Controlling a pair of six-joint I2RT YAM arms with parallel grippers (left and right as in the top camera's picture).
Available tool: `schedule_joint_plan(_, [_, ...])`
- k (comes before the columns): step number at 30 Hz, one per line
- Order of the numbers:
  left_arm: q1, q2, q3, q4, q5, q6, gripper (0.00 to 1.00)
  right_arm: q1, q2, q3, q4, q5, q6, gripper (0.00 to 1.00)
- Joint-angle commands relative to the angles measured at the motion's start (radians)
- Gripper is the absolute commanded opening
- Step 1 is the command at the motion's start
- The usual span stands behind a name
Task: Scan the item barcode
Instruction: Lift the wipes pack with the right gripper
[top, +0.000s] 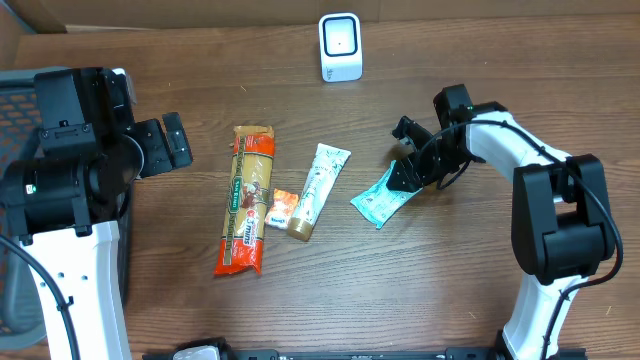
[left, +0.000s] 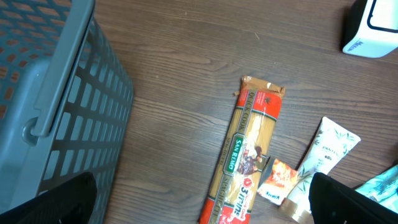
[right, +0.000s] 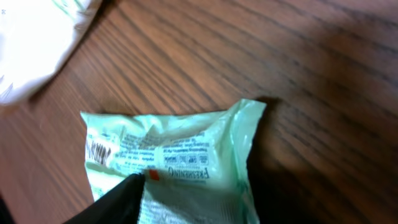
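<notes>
A pale green packet (top: 378, 198) lies flat on the wooden table, and its printed side with a barcode faces up in the right wrist view (right: 186, 155). My right gripper (top: 408, 172) is down at the packet's upper end. Its fingers stand on either side of the packet (right: 193, 205), and the left finger (right: 118, 199) touches the wrapper. I cannot make out whether they squeeze it. The white scanner (top: 340, 47) stands at the table's back edge (left: 373, 28). My left gripper (top: 170, 145) hovers wide open and empty over the left side (left: 202, 208).
A spaghetti pack (top: 247, 200) (left: 245, 162), a small orange sachet (top: 282, 208) (left: 280, 179) and a white tube (top: 318, 190) (left: 323, 155) lie mid-table. A grey slatted basket (left: 50, 93) stands at the far left (top: 20, 90).
</notes>
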Motion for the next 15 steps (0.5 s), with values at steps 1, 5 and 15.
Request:
schedule_joint_plan(1, [-0.002,0.005,0.006,0.001,0.008,0.015,1.00,0.006,0.029,-0.108,0.035,0.021,0.080,0.39])
schedule_joint_plan(5, [-0.002,0.005,0.006,0.001,0.008,0.016,1.00,0.004,0.029,-0.152,0.082,0.020,0.180,0.04])
schedule_joint_plan(15, [-0.002,0.005,0.006,0.001,0.008,0.016,1.00,-0.011,0.001,-0.066,0.022,-0.171,0.249,0.04])
